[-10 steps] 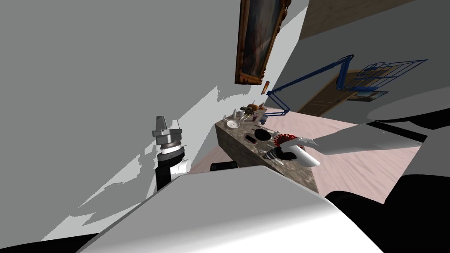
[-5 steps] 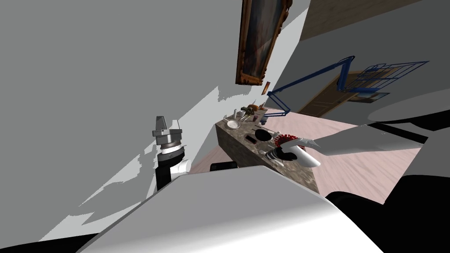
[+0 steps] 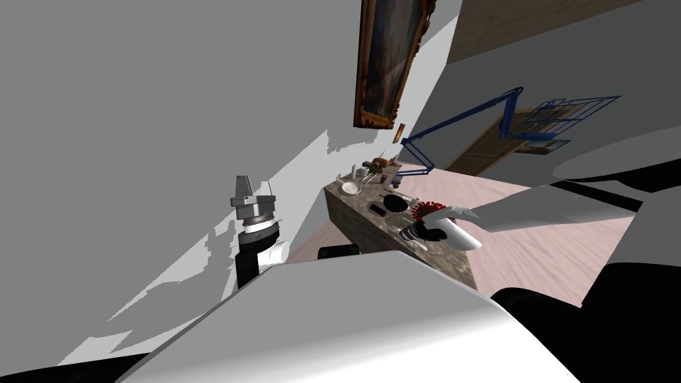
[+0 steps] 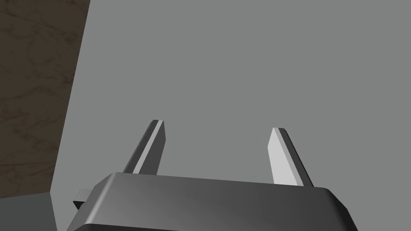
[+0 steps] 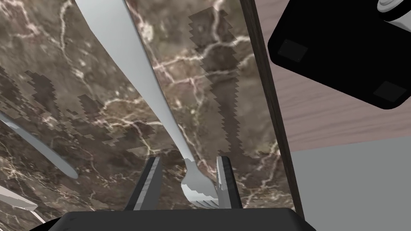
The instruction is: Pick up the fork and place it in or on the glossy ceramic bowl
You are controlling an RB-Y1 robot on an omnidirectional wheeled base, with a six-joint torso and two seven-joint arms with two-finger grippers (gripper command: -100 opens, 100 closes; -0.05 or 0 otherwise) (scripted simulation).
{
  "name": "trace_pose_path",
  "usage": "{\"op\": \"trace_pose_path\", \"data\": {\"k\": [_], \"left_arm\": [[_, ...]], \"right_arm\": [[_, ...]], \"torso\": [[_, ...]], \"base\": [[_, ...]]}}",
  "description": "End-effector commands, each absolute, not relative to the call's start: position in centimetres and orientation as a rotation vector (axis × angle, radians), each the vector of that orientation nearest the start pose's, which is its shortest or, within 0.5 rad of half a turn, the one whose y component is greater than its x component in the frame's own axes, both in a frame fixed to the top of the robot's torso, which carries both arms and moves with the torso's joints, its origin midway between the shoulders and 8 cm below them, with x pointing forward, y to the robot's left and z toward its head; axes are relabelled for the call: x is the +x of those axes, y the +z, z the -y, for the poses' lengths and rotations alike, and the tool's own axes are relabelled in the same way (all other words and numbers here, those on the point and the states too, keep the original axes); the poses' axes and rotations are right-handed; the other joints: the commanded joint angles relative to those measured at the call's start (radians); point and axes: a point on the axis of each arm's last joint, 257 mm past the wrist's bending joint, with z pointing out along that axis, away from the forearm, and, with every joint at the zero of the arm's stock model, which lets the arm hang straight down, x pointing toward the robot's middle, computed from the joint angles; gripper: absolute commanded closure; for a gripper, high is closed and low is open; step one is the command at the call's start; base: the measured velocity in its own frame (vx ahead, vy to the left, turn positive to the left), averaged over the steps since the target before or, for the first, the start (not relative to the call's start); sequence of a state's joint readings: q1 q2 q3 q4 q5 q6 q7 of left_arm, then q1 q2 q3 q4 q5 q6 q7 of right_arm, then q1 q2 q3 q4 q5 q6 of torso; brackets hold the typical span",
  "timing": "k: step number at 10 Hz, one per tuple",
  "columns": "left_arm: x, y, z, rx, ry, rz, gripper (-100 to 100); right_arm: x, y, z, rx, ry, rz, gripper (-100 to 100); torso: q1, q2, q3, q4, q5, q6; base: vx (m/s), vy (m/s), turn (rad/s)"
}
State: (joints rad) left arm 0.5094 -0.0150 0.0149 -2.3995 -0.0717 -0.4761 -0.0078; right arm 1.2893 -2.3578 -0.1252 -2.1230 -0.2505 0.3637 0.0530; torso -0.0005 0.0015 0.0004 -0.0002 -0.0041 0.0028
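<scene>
Marble desk (image 5: 80, 80) edge: fork (image 5: 160, 104) lies flat, tines inside right hand (image 5: 189, 158), half closed, not clamped. Left hand (image 4: 217, 125) wide open, empty. Lift and placing left.

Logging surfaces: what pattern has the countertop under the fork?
The countertop is dark brown marbling, pale-veined; right wrist view.

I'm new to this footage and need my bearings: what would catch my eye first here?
A light grey fork lies on the brown veined marble counter, its tined end between the fingers of the right end effector. Beyond the counter, a dark painting in an ornate gilt frame hangs on the grey wall.
</scene>
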Motion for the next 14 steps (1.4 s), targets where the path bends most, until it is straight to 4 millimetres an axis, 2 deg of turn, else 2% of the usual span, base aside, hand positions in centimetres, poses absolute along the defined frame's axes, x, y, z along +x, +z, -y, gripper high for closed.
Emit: {"op": "trace_pose_path", "data": {"k": [1, 5, 6, 7, 13, 14], "left_arm": [[32.2, 6.9, -27.3, -0.549, -1.246, -0.581, 0], [32.2, 6.9, -27.3, -0.549, -1.246, -0.581, 0], [32.2, 6.9, -27.3, -0.549, -1.246, -0.581, 0], [32.2, 6.9, -27.3, -0.549, -1.246, -0.581, 0], [32.2, 6.9, -27.3, -0.549, -1.246, -0.581, 0], [32.2, 6.9, -27.3, -0.549, -1.246, -0.581, 0]], "right_arm": [[23.5, -32.5, 45.3, -0.524, -0.268, -2.885, 100], [24.1, -31.8, 44.5, -0.544, -0.27, -2.88, 100], [24.1, -31.8, 44.5, -0.545, -0.271, -2.88, 0], [25.5, -31.1, 44.2, -0.581, -0.262, -2.845, 100], [29.5, -28.1, 43.8, -0.664, -0.206, -2.726, 100], [29.5, -28.1, 43.8, -0.664, -0.206, -2.726, 100]], "torso": [[0.0, 0.0, 0.0, 0.0, 0.0, 0.0], [0.0, 0.0, 0.0, 0.0, 0.0, 0.0], [0.001, 0.0, 0.0, 0.0, 0.0, 0.0], [0.001, -0.001, 0.0, 0.0, 0.0, 0.0], [0.002, 0.007, 0.005, 0.002, 0.001, -0.001], [0.001, 0.008, 0.005, 0.002, 0.001, -0.001]], "base": [[-0.015, -0.028, -0.108], [-0.01, -0.023, -0.047], [0.0, 0.0, 0.0], [-0.058, 0.017, 0.204], [-0.119, -0.009, 0.273], [-0.081, -0.007, 0.07]]}}
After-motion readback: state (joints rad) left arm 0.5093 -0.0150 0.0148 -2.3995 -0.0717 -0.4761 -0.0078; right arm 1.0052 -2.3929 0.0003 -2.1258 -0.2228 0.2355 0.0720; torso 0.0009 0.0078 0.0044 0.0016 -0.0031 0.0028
